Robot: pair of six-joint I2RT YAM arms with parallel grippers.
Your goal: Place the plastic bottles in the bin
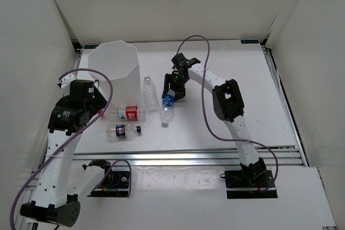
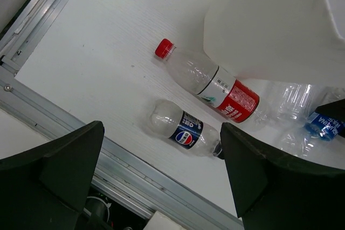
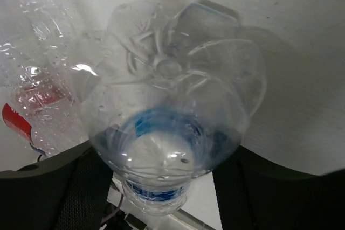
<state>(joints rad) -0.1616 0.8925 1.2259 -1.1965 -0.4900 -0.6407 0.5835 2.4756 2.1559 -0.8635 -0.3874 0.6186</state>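
From your left wrist, the bin [image 2: 269,25] runs off the top and right edges, and the left gripper [image 2: 161,126] half hides the cap of the dark-labelled bottle [image 2: 186,132] (overhead shows it whole).

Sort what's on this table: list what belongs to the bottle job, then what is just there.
For the job:
- blue-labelled bottle
- red-labelled bottle
- dark-labelled bottle
- unlabelled bottle
- bin

Just there:
- purple cables
- metal rail
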